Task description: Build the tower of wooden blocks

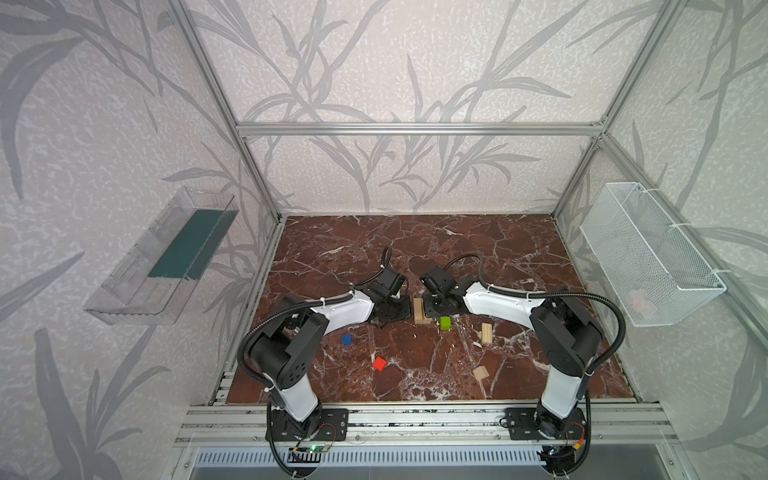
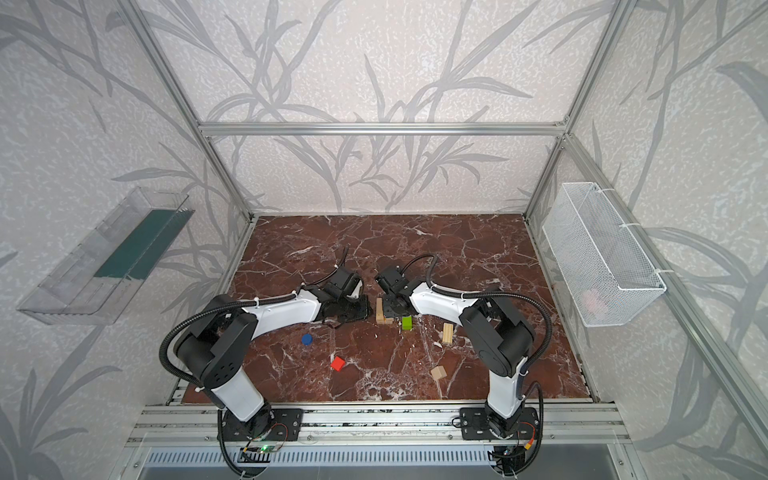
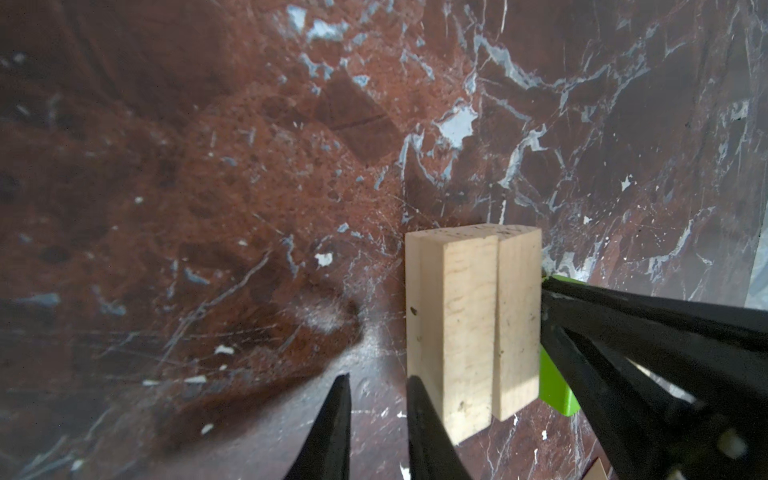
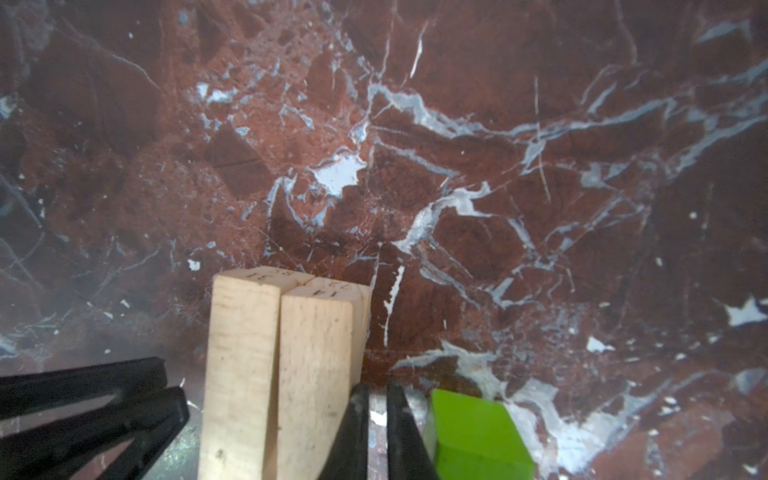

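- Two pale wooden bars point(image 1: 419, 310) point(image 3: 473, 324) lie side by side with their long sides touching, between the fingertips of the two grippers. I cannot tell whether more wood lies under them.
- The left gripper point(image 3: 378, 379) stands at the pair's outer side, with one finger close against the wood. Its fingers are nearly together with a narrow gap between them, and they grasp nothing.
- The right gripper point(image 4: 377, 386) is clenched on nothing. Its tips point down between the bars and a green block point(image 4: 478, 436), near to both.
- Back from the left fingers, toward that arm's base and well apart from them, lie a blue disc point(image 1: 346, 339) and a red block point(image 1: 380, 363).
- Back from the right fingers lie a third bar point(image 1: 486, 333) and a pale block point(image 1: 480, 372), apart from each other on the marble table point(image 1: 415, 249).
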Robot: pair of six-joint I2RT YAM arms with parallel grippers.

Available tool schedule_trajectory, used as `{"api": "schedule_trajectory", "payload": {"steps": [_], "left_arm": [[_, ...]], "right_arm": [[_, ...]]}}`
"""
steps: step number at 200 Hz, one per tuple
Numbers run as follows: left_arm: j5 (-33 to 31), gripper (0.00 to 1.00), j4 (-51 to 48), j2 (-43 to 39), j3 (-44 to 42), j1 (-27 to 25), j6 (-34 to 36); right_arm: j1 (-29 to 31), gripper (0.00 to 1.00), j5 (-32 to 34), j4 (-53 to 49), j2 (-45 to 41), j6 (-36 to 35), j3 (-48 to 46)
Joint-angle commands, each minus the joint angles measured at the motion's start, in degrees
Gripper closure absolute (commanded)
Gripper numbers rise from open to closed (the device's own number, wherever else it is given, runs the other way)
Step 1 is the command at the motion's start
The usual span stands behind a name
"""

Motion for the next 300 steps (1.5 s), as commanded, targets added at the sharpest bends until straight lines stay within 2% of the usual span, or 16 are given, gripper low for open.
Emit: {"api": "schedule_trajectory", "payload": {"steps": [1, 158, 251, 300], "left_arm": [[0.91, 0.79, 0.20, 1.11, 1.91, 0.29, 0.76], [0.49, 0.82, -1.23, 0.76, 2.88, 0.25, 1.11], [-5.14, 0.82, -5.94, -10.15, -0.35, 0.22, 1.86], [-7.24, 0.82, -7.42, -18.61, -5.26, -0.69, 1.81]], "right_arm": [[-0.18, 0.87, -0.54, 0.37, 0.10, -0.37, 1.16], [-0.18, 0.87, 1.19, -0.23, -7.20, 0.27, -1.41], [0.09, 0.86, 0.57, -2.96, -17.40, -2.52, -6.05], [0.31, 0.74, 2.53, -9.45, -22.51, -2.56, -9.63]]}}
